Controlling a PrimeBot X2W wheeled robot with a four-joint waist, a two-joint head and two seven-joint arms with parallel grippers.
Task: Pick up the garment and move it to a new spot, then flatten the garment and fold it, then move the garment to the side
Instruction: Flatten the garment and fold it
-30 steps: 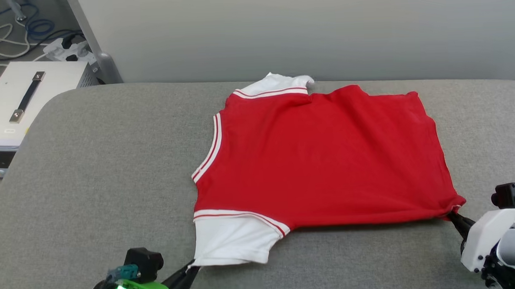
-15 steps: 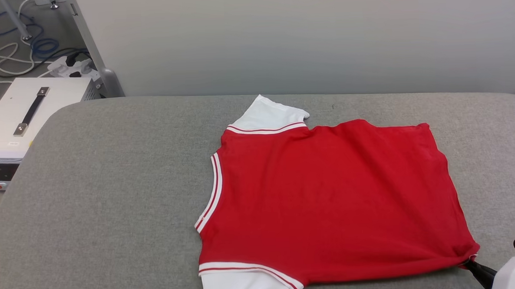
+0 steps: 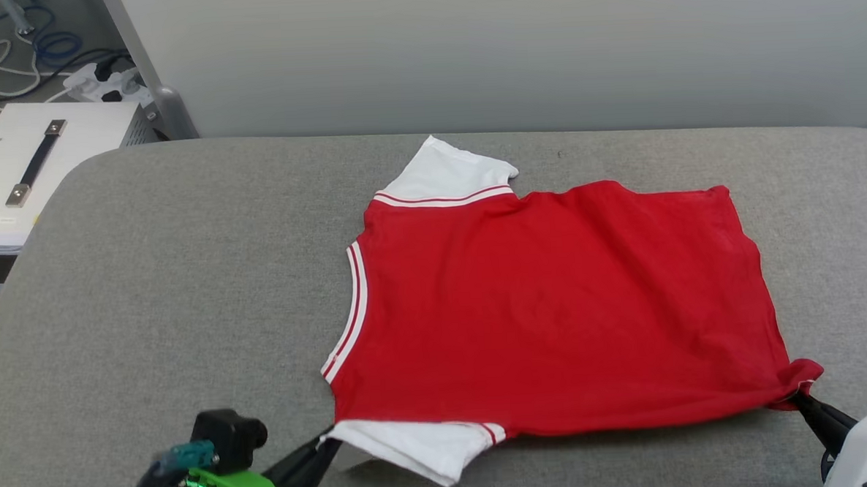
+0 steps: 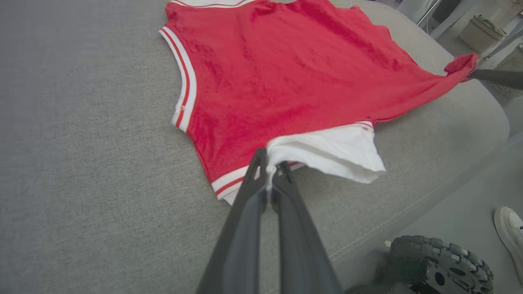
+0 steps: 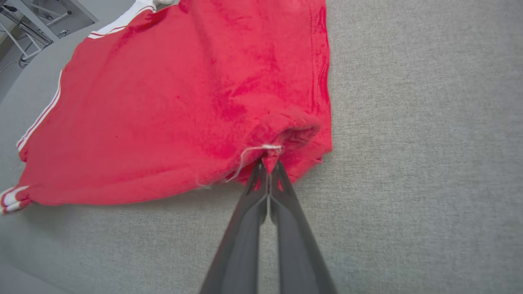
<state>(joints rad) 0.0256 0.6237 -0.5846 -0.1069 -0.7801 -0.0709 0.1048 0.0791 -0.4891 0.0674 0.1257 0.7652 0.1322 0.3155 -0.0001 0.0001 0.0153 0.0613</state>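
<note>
The garment (image 3: pixel 553 304) lies spread on the grey padded table (image 3: pixel 172 284), plain red side up, one white sleeve at the far edge and one at the near left. My left gripper (image 3: pixel 326 442) is shut on the near white sleeve (image 4: pixel 331 153), lifting and folding it; in the left wrist view the pinch (image 4: pixel 269 163) is on the sleeve's edge. My right gripper (image 3: pixel 802 397) is shut on the near right hem corner, raised off the table; in the right wrist view the gripper (image 5: pixel 269 165) clamps bunched red cloth (image 5: pixel 184 102).
A white case with a black handle (image 3: pixel 28 166) stands left of the table, with cables and a power strip (image 3: pixel 97 82) on the floor behind. A grey wall runs past the far edge. A wheel (image 4: pixel 441 265) and a person's shoe (image 4: pixel 508 228) are beside the near edge.
The camera has shifted between frames. Both held corners have risen off the table: the near white sleeve now folds over itself and the right hem corner curls upward.
</note>
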